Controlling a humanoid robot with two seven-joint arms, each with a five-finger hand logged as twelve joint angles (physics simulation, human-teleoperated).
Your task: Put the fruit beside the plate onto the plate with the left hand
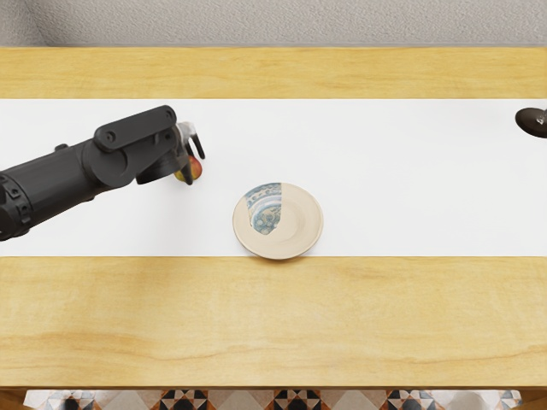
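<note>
The black left arm [60, 179] comes in from the left side and reaches over the white cloth [385, 171] that runs across the wooden table [273, 325]. At its end, the left hand [175, 154] sits on top of the fruit [196, 169], with its fingers [198, 143] bent down and still open around it, so the hand is not closed on the fruit. Only a little bit of the fruit peeks out (red and yellow, the rest is hidden under the hand). I cannot tell if the fruit is lifted up or touching the cloth. The fruit is at about 10 o'clock from the plate [299, 222], near it but not on it, with bare cloth between them. The plate is round and cream colored, and it lies flat on the cloth near the middle of the table. It has a blue pattern on its 10 o'clock side. Far away, at about 2 o'clock from the plate, a small dark piece of the right hand [532, 120] shows at the right edge, well apart from everything else.
</note>
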